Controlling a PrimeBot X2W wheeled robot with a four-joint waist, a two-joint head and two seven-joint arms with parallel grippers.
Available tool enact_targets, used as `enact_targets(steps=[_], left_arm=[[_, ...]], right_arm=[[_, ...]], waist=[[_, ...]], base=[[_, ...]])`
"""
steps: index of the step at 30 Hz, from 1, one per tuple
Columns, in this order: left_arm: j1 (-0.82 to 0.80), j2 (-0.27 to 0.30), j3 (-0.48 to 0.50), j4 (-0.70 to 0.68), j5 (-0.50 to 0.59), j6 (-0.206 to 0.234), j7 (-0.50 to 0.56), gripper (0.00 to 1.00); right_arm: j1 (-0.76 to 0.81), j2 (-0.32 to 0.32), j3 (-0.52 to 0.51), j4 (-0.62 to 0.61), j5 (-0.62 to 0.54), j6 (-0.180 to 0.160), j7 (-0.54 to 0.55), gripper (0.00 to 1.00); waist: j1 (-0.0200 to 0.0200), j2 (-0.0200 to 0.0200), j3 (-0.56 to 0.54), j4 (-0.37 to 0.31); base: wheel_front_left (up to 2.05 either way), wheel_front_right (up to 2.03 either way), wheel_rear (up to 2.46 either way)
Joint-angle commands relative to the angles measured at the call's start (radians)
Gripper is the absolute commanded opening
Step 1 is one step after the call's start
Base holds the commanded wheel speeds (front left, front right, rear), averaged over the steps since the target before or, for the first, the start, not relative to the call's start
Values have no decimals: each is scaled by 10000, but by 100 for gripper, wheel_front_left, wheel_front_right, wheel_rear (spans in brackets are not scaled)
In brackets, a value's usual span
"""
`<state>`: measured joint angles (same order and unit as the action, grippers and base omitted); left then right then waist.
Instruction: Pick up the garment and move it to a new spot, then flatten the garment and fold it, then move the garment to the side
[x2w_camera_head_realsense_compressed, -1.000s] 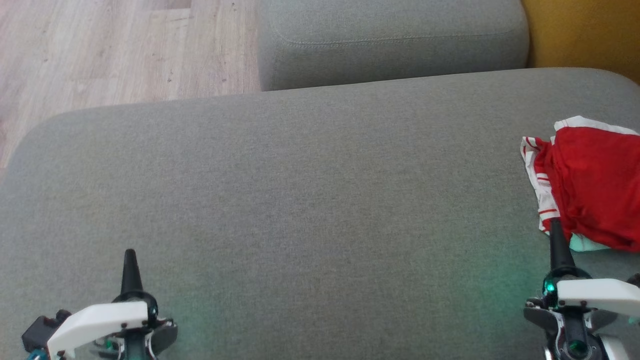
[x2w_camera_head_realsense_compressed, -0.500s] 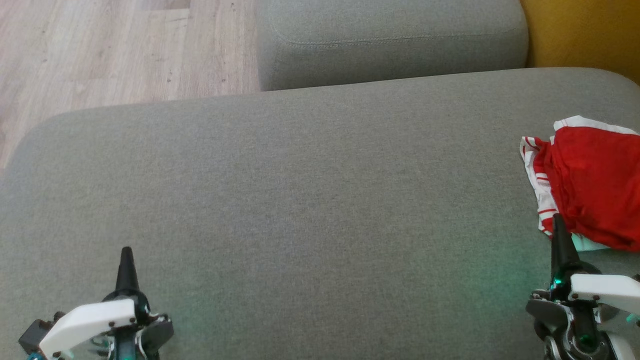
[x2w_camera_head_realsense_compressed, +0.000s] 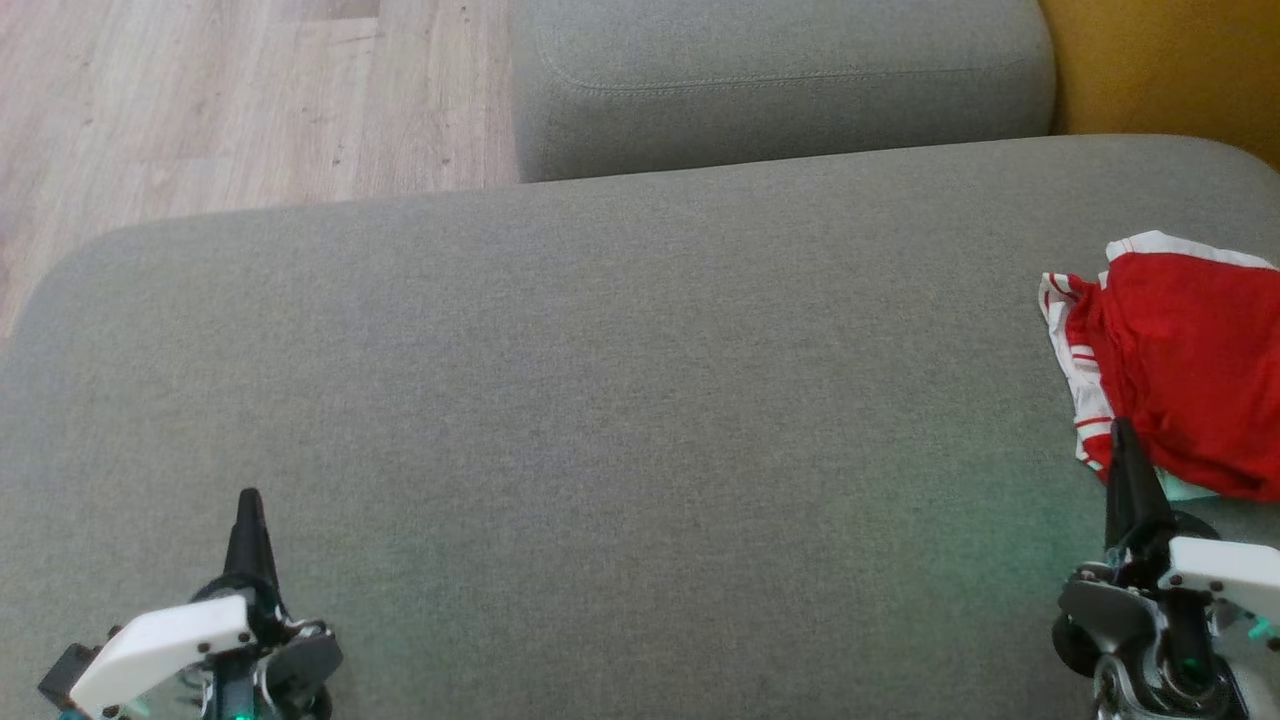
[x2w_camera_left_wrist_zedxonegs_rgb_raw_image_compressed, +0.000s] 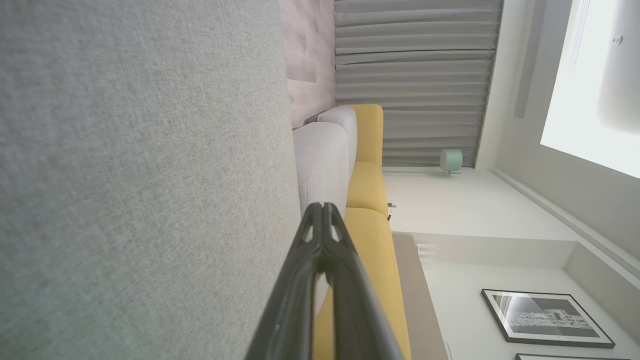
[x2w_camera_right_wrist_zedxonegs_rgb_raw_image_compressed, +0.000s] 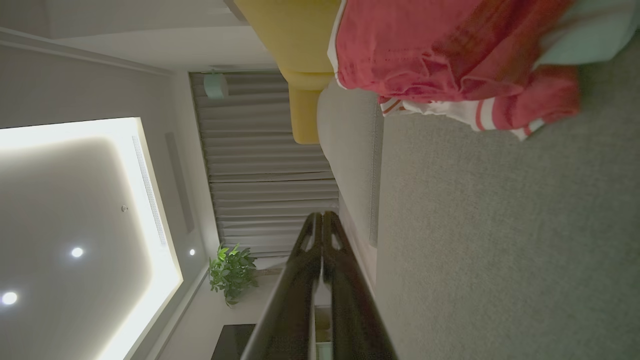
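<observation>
One garment (x2w_camera_head_realsense_compressed: 1185, 390) on one cushion (x2w_camera_head_realsense_compressed: 600, 400); left gripper (x2w_camera_head_realsense_compressed: 248, 497), right gripper (x2w_camera_head_realsense_compressed: 1122, 428): jaws clenched, empty.

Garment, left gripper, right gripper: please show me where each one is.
garment (x2w_camera_head_realsense_compressed: 1185, 370), head view, middle of the red cloth.
left gripper (x2w_camera_head_realsense_compressed: 247, 502), head view, tips of its shut fingers.
right gripper (x2w_camera_head_realsense_compressed: 1121, 432), head view, tips of its shut fingers.

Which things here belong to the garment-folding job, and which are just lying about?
Job:
- red-and-white garment, crumpled on the grey seat cushion
- right gripper, jaws shut, close to the garment
- left gripper, jaws shut

Just there:
- smaller grey cushion
- yellow sofa
- wood floor
- potted plant
- framed picture
</observation>
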<state>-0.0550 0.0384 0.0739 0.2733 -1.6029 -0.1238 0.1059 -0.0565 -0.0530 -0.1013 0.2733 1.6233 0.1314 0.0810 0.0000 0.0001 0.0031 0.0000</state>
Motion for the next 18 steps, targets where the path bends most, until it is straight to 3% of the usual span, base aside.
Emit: enact_targets(steps=[1, 18], left_arm=[[-531, 118, 396, -279, -59, -69, 71, 0], [-531, 118, 396, -280, -59, -69, 71, 0]], right_arm=[[-487, -189, 174, -303, 102, -7, 82, 0], [-492, -147, 116, -299, 53, -7, 129, 0]], waist=[[0, -1, 0, 0], [0, -1, 0, 0]], base=[[0, 0, 0], [0, 0, 0]])
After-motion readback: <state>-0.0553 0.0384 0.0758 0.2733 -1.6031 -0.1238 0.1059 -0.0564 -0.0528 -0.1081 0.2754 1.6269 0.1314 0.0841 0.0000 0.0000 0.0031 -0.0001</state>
